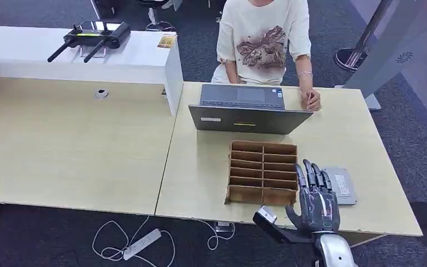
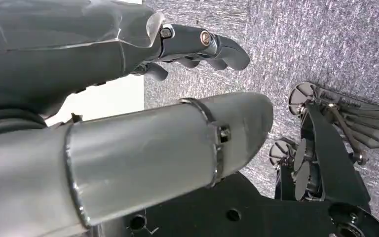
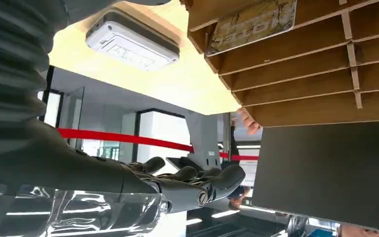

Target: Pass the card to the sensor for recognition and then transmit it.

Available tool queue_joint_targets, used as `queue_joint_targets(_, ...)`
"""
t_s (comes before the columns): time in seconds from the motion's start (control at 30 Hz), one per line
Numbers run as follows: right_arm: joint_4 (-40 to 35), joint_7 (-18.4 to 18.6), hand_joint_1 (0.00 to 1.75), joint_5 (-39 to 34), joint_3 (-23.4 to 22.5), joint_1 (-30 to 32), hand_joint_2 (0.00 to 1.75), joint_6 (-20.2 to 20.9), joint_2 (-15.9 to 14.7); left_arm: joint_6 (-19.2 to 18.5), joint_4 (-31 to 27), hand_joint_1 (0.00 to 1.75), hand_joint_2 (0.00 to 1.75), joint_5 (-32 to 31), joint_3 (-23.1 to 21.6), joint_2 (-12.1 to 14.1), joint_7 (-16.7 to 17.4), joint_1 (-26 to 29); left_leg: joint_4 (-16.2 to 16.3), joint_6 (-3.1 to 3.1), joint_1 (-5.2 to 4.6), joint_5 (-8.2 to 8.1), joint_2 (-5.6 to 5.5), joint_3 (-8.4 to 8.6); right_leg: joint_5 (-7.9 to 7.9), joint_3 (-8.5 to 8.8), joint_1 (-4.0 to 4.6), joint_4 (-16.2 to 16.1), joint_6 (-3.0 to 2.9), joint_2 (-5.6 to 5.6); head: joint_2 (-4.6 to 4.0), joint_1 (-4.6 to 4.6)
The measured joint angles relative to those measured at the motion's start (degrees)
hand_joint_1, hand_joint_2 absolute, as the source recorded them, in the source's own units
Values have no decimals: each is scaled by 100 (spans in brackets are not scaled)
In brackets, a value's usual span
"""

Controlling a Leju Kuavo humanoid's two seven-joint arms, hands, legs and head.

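A: How is the right hand (image 1: pixel 314 201) placed for the step in hand?

B: It is held empty above the near edge of the bench (image 1: pixel 200 167), its fingers (image 1: pixel 310 173) stretched out straight and apart, with nothing between them. The wooden rack (image 1: pixel 263 173) is just beside the fingers, on their inner side, and the grey sensor (image 1: pixel 340 184) is just beside them on the outer side.

A: And the card (image 3: pixel 252 23)?

B: It is seen in the right wrist view, lying in a slot of the rack close to the sensor's side. (In the head view its slot cannot be made out.) It is not yet touched.

A: What is called for, then?

B: As a judgement: the picking of the card has not been begun. The fingers should be carried over the slot that holds the card and lowered along its length, so that the thin wooden dividers are not struck. The card's free edge should be pinched between thumb and fingers, and the card drawn straight out, lest the light rack be dragged along.

A: Is the left hand (image 2: pixel 197 47) to be used?

B: It hangs by the floor, its fingers stretched out open, holding nothing. It may be left there.

A: Anything to be minded?

B: A person's hand (image 1: pixel 311 99) rests by the laptop (image 1: pixel 247 108), well beyond the fingertips.
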Motion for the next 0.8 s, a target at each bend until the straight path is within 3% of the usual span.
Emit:
queue_joint_targets(0.13,-2,0,0,0,7,3,175,-2,0,-7,0,0,0,0,-50,9,0,0,0,0,0,0,0,0,0,0,0,0,0,0,0,0)
queue_joint_targets(0.2,-2,0,10,0,13,8,175,0,0,-9,0,0,0,-2,-70,11,0,0,0,0,0,0,0,0,0,0,0,0,0,0,0,0)
queue_joint_targets(0.33,-9,0,14,0,20,13,175,2,0,-15,0,0,0,-9,-81,13,0,0,0,0,0,0,0,0,0,0,0,0,0,0,0,0)
queue_joint_targets(0.43,-17,-2,31,0,24,16,175,2,0,-20,0,0,0,-24,-90,15,0,0,0,0,0,0,0,0,0,0,0,0,0,0,0,0)
queue_joint_targets(0.57,-20,-11,28,-9,26,32,175,2,0,-20,0,0,0,-44,-105,15,0,0,0,0,0,0,0,0,0,0,0,0,0,0,0,0)
queue_joint_targets(0.7,-17,-26,38,-26,42,35,175,2,0,-20,0,0,0,-35,-118,15,0,0,0,0,0,0,0,0,0,0,0,0,0,0,0,0)
queue_joint_targets(0.8,-17,-26,37,-26,68,34,175,20,0,-17,0,0,0,-18,-118,15,0,0,0,0,0,0,0,0,0,0,0,0,0,0,0,0)
